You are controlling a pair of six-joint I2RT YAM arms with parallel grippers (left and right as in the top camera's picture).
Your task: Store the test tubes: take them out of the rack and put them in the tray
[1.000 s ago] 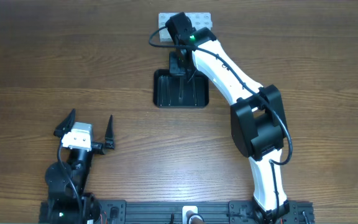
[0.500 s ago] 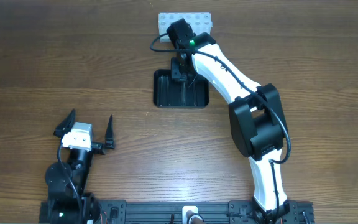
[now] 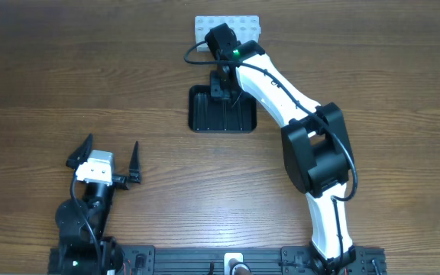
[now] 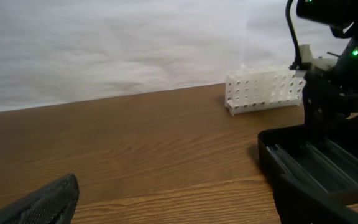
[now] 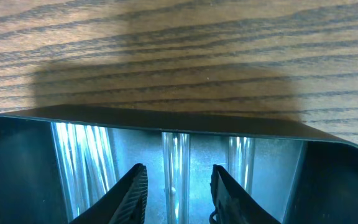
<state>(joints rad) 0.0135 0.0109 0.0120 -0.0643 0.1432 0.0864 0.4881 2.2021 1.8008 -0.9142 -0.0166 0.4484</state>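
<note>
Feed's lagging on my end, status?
Right claw open, low over tray. Tubes lying in tray. Left claw open, by its base. Nothing blocking.

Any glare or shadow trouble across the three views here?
Right wrist view: the clear glass test tubes glint brightly inside the black plastic tray, and a dark shadow lies on the brown wooden table outside it. Left wrist view: faint highlights on the tubes, none on the white perforated rack. Top view: even light, no glare.

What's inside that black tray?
Several clear test tubes lie side by side in the tray. The right gripper, open, hangs over the middle one, covering part of the tray floor.
</note>
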